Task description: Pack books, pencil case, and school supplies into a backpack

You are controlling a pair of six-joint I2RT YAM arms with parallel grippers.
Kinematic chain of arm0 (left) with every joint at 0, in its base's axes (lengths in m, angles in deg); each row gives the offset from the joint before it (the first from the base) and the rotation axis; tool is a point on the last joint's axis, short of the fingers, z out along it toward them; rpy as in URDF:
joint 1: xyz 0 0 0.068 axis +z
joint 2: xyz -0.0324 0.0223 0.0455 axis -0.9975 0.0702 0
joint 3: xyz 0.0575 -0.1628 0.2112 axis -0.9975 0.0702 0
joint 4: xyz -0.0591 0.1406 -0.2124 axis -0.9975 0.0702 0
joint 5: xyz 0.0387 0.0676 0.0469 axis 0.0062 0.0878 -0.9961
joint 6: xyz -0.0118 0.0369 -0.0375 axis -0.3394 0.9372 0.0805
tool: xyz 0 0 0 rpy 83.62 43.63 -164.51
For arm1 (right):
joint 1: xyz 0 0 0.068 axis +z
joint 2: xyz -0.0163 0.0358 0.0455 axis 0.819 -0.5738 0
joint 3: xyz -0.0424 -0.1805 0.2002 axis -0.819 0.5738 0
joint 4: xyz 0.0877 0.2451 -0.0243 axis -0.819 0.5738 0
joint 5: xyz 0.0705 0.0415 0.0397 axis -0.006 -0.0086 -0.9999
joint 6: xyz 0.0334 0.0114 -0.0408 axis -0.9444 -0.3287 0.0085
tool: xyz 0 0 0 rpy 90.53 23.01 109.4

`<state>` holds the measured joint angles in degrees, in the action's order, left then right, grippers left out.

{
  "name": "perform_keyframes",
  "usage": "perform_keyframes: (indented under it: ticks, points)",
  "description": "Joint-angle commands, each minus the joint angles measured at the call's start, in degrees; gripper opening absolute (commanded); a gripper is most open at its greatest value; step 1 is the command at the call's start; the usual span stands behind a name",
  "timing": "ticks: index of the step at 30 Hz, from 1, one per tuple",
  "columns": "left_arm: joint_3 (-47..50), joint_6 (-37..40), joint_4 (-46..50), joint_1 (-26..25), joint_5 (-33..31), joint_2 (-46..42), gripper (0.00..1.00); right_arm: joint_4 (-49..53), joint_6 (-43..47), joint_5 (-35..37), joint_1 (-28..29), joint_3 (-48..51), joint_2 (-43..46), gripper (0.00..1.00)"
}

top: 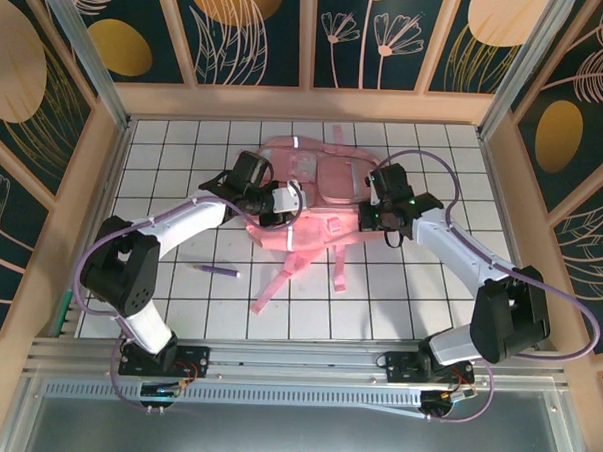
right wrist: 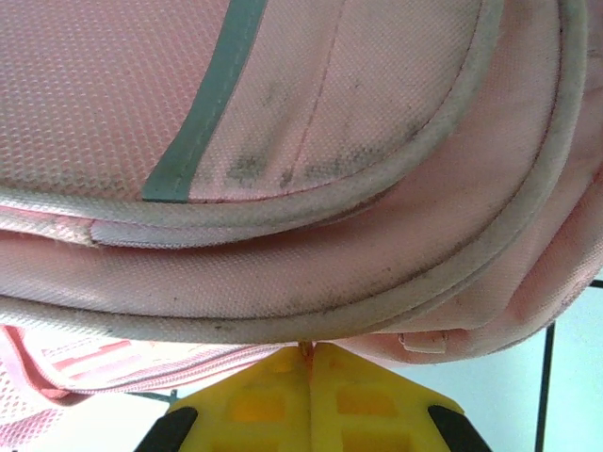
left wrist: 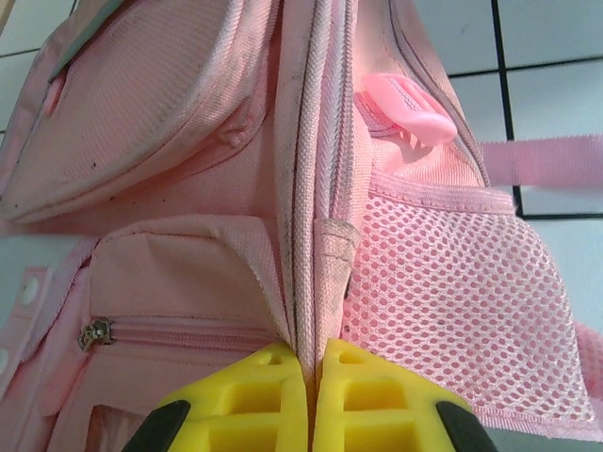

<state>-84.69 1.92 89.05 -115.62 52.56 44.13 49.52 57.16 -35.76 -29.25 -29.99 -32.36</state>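
The pink backpack [top: 329,177] lies in the middle of the tiled table, its straps [top: 279,280] trailing toward me. My left gripper [top: 295,201] is at its left side, shut on a fold of backpack fabric beside the zip seam [left wrist: 313,353]. The mesh side pocket [left wrist: 452,301] is just right of that pinch. At the backpack's right side, my right gripper [top: 370,211] is shut on a thin edge under the piped rim [right wrist: 311,348] of the backpack [right wrist: 330,94]. A slim purple pen [top: 214,270] lies on the table left of the straps. The books and pencil case are hidden.
Wooden walls [top: 103,177] fence the white tiled table [top: 409,291] on three sides. A metal rail [top: 296,361] with both arm bases runs along the near edge. A pink plastic clip [left wrist: 405,108] sticks out of the backpack's side.
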Motion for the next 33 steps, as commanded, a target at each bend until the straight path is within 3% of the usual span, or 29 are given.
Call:
perform_keyframes:
  ticks: [1,4,6,8,11,12,14,15,17,20,23,27,30,33]
  points:
    - [-4.6,9.2,3.8,0.9,0.8,2.1,0.0,0.3,-0.9,-0.9,-2.4,2.0,1.3,0.0]
    - [-5.9,12.1,4.9,0.9,0.4,3.7,0.0,-0.7,-1.9,-2.3,-2.5,3.3,1.6,0.0]
    - [-4.9,13.1,2.3,1.1,-4.1,4.1,0.0,-0.9,-1.2,-3.4,-2.5,3.5,1.9,0.0]
    - [-4.6,12.7,-0.8,2.0,-7.5,4.9,0.0,-1.8,-0.4,-9.0,-2.3,3.6,2.6,0.0]
    - [-8.9,8.9,-2.3,4.7,-5.2,6.7,0.09,-3.2,0.2,-13.4,0.5,3.7,3.9,0.0]
    - [-9.8,6.8,-4.3,5.3,-6.1,7.4,0.15,-3.4,0.5,-13.8,1.5,3.5,4.0,0.0]
    - [-11.2,0.8,-10.9,6.2,-12.9,9.6,0.43,-4.5,0.8,-14.4,4.0,3.5,3.4,0.0]
    - [-12.4,-0.8,-11.7,6.5,-14.7,10.7,0.5,-5.0,0.6,-15.1,4.9,3.4,2.8,0.0]
    - [-15.7,-0.5,-7.7,6.7,-12.4,12.6,0.59,-6.4,-0.4,-16.3,7.2,3.3,1.2,0.0]
    - [-15.6,11.0,3.3,3.7,-5.2,11.4,0.6,-9.0,-0.8,-17.6,9.3,2.6,-0.9,0.0]
    - [-5.6,18.0,0.5,-2.0,-9.7,6.6,0.63,-11.0,-0.8,-18.7,9.4,2.6,-1.9,0.0]
    - [2.5,14.0,-5.4,-3.3,-3.3,1.4,0.66,-9.0,-0.1,-16.5,9.0,1.5,-2.4,0.0]
    - [4.2,10.4,-9.8,-3.4,-3.2,-0.4,0.66,-7.8,-3.8,-9.7,8.0,2.1,-1.2,0.0]
    - [2.1,10.0,-9.5,-3.4,-2.4,0.6,0.66,-8.7,-9.0,-4.9,7.4,4.1,1.6,0.23]
